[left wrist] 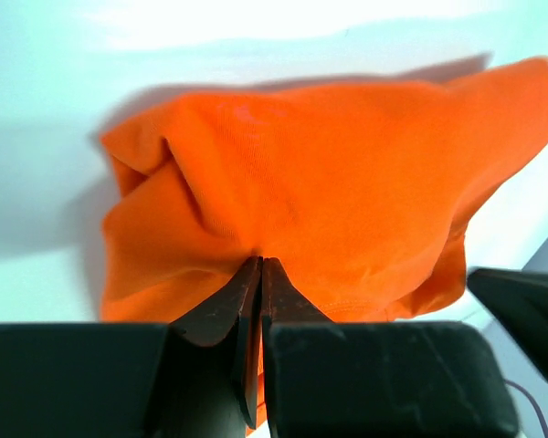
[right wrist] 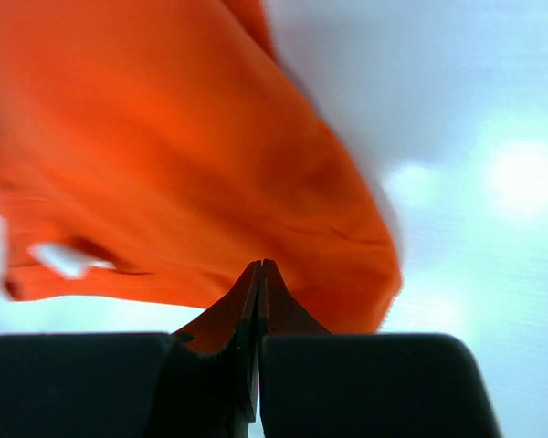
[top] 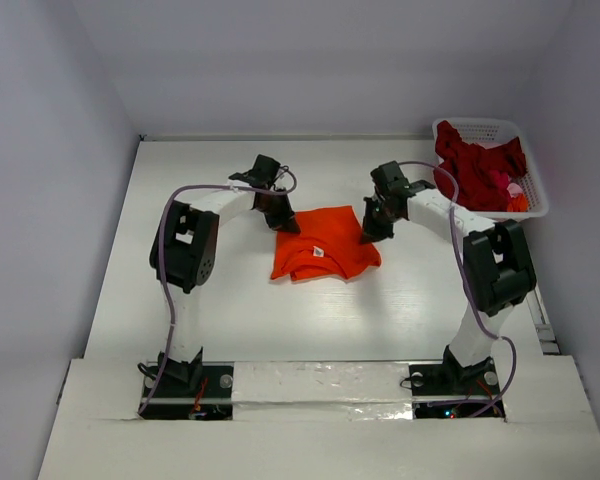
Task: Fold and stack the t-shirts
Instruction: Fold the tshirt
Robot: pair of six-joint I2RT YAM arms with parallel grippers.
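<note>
An orange t-shirt (top: 323, 245) lies partly folded mid-table, its small white neck label (top: 318, 253) facing up near the front edge. My left gripper (top: 280, 218) is at the shirt's back left corner, and in the left wrist view the left gripper (left wrist: 260, 262) is shut and empty with orange cloth (left wrist: 329, 173) just under its tips. My right gripper (top: 370, 232) is above the right edge. The right wrist view shows the right gripper (right wrist: 260, 265) shut and empty above the orange cloth (right wrist: 164, 164). Dark red t-shirts (top: 475, 160) are heaped in the basket.
A white latticed basket (top: 480, 125) stands at the back right corner of the table. Walls close in the table on the left, back and right. Both arm bases sit at the near edge.
</note>
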